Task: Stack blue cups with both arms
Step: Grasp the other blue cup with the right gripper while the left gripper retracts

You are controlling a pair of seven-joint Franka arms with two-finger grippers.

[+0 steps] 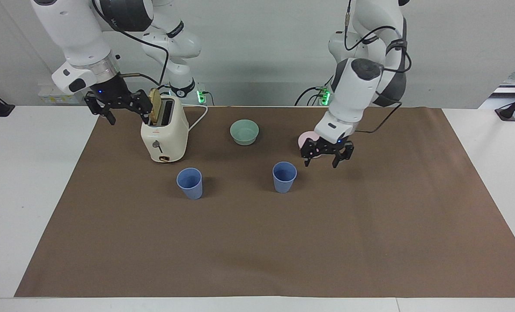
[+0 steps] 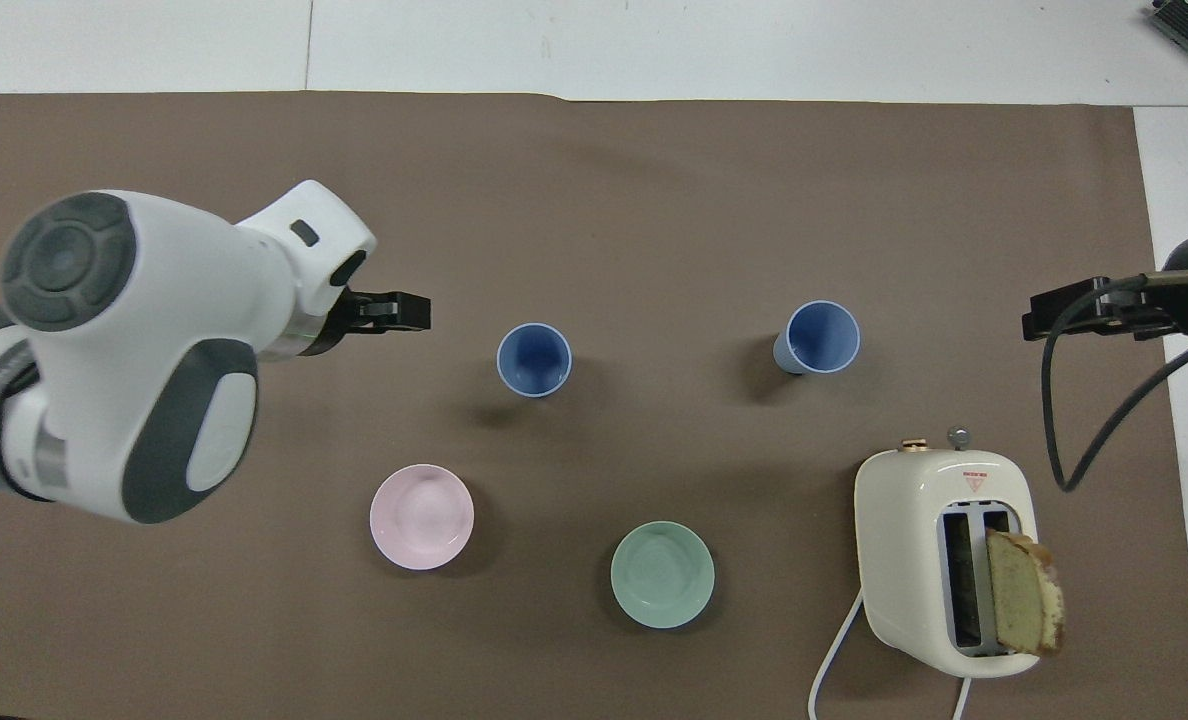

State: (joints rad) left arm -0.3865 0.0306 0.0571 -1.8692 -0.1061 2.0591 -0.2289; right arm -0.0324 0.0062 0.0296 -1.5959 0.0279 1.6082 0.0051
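Two blue cups stand upright and apart on the brown mat. One cup (image 1: 284, 177) (image 2: 534, 359) is at the middle. The other cup (image 1: 189, 183) (image 2: 820, 338) stands toward the right arm's end, by the toaster. My left gripper (image 1: 325, 157) (image 2: 394, 312) is open and empty, raised over bare mat beside the middle cup, toward the left arm's end. My right gripper (image 1: 127, 113) (image 2: 1064, 312) is open and empty, and waits in the air beside the toaster's top.
A cream toaster (image 1: 164, 134) (image 2: 944, 560) holds a bread slice (image 1: 155, 106) (image 2: 1024, 605). A mint-green bowl (image 1: 244, 131) (image 2: 662, 574) and a pink bowl (image 1: 303, 138) (image 2: 421, 516) sit nearer to the robots than the cups. The brown mat (image 1: 257, 242) covers the table.
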